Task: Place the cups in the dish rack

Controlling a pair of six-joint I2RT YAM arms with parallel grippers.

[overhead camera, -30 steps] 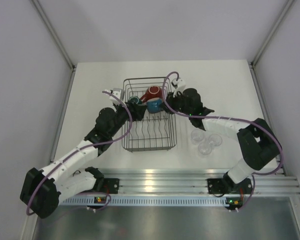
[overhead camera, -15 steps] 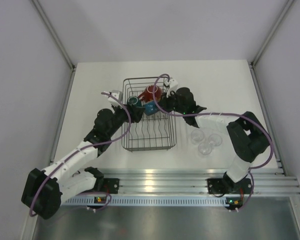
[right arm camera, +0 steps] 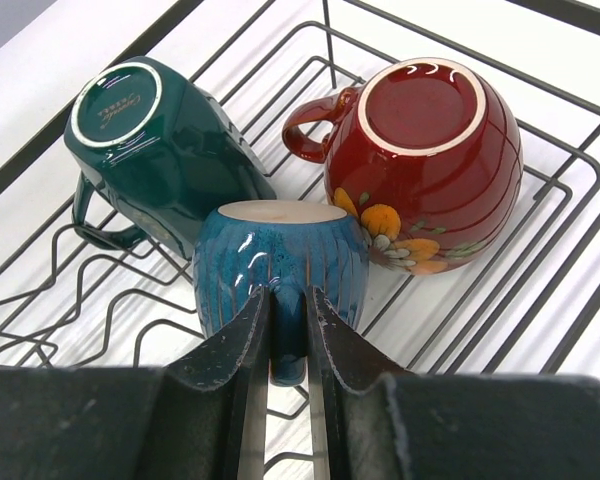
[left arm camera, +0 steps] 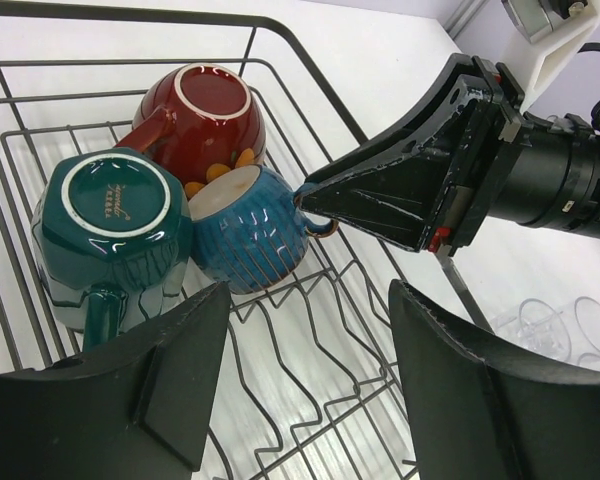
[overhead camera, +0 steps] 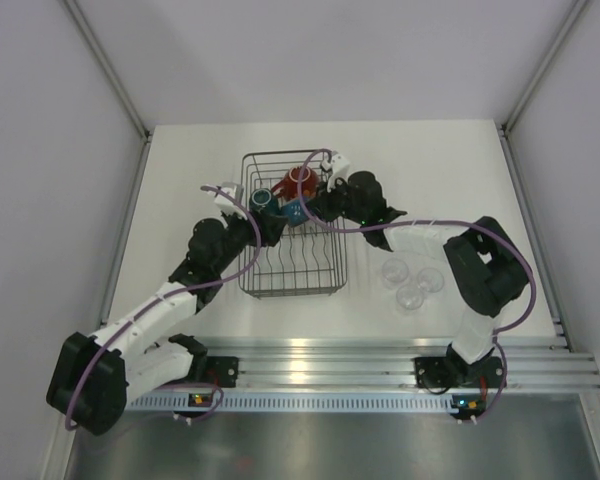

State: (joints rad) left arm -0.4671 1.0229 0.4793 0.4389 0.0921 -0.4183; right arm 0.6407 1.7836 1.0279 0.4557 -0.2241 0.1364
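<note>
Cups went into the rectangular dark wire dish rack (overhead camera: 246,270) one by one, and the right tool (right arm camera: 285,340) was caught with its 2 fingers closed on the handle of a small dark-blue ribbed ceramic cup (right arm camera: 280,260). That cup sat low in the rack's far end, pale end up, tucked between a teal glazed mug (right arm camera: 155,140) and a big red flower-patterned cup (right arm camera: 425,150). It touched both, or very nearly. Both neighbours lay overturned with their bases showing. The left tool (left arm camera: 300,380) hung over the rack's row of prongs with its fingers spread wide and nothing between them, looking on at the blue cup from the near side.

By the look of it, the step in hand was the setting-down of the blue cup, the last of the 3 handled pieces. Whether it already rested fully on the wires could not be told from these views.

The next move would call for the right tool to open and draw back along the handle without nudging the 2 cups beside it. On the white worktop (overhead camera: 450,170), near the rack's right side, 3 tiny clear glasses (overhead camera: 412,282) waited to be loaded.
</note>
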